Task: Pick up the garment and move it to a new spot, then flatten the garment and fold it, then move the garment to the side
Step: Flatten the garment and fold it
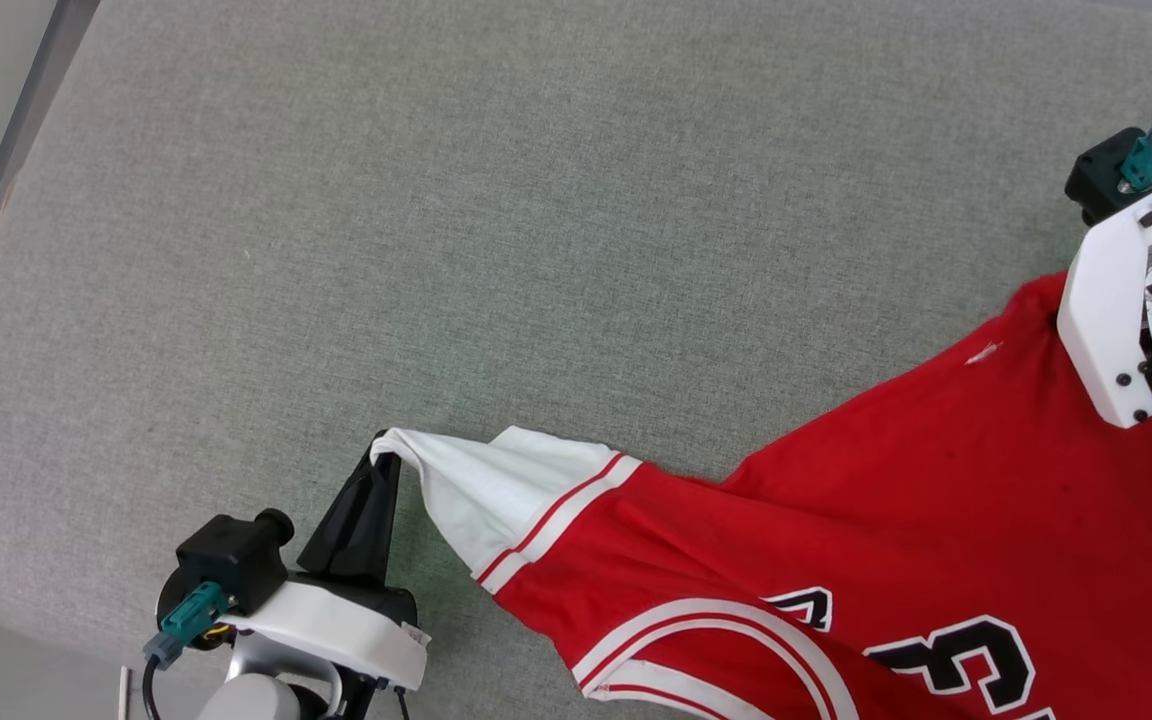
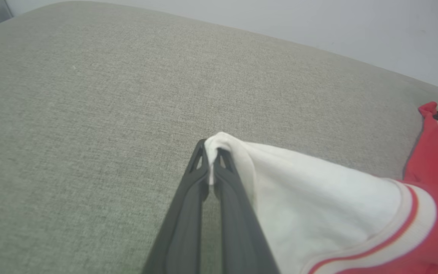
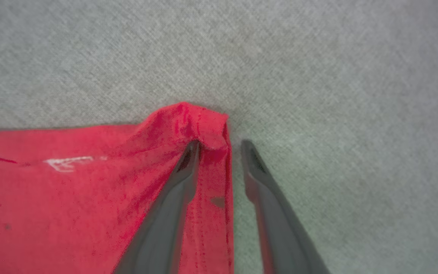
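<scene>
The left pincer (image 1: pixel 386 462) (image 2: pixel 212 154) is clamped shut on the tip of the white sleeve (image 1: pixel 481 490) (image 2: pixel 318 198) of the garment (image 1: pixel 936 520) (image 3: pixel 70 190). From that pinch the sleeve is drawn into a taut cone, and the red body with its black, white-edged lettering spreads away to the pincer's right over the grey woven surface (image 1: pixel 536 200). The right pincer (image 3: pixel 221 146) stands partly open astride a red hem corner, one finger over the cloth and the other on bare grey just beside the cloth's edge, a gap between them.
</scene>
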{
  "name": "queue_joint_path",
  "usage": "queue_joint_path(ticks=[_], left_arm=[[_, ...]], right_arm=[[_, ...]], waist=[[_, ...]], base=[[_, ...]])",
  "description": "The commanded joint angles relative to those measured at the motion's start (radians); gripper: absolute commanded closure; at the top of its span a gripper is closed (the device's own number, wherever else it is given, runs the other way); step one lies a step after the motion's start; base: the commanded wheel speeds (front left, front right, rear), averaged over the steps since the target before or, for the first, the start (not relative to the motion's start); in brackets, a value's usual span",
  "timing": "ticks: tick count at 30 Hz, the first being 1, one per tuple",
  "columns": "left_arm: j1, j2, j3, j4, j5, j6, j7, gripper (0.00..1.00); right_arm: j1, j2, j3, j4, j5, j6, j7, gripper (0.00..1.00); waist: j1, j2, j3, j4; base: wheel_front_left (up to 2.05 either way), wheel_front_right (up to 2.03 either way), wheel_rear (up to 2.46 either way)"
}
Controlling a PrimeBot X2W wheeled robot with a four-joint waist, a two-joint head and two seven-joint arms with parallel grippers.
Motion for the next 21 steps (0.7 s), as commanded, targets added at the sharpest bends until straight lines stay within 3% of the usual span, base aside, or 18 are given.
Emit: queue_joint_path(ticks=[1, 14, 21], left_arm=[[0.0, 0.004, 0.002, 0.005, 0.003, 0.0, -0.003, 1.0], [0.061, 0.047, 0.005, -0.028, 0.017, 0.032, 0.024, 1.0], [0.046, 0.111, 0.016, -0.123, 0.051, 0.049, 0.061, 1.0]], right_arm=[[0.018, 0.008, 0.02, 0.035, 0.008, -0.002, -0.027, 1.0], [0.033, 0.042, -0.015, 0.042, 0.048, -0.002, -0.414, 1.0], [0.1, 0.047, -0.088, 0.006, 0.055, -0.002, -0.57, 1.0]], waist=[[0.0, 0.0, -0.016, -0.008], [0.0, 0.0, -0.184, -0.076], [0.0, 0.0, -0.275, -0.124]], base=[[0.0, 0.0, 0.0], [0.0, 0.0, 0.0], [0.0, 0.0, 0.0]])
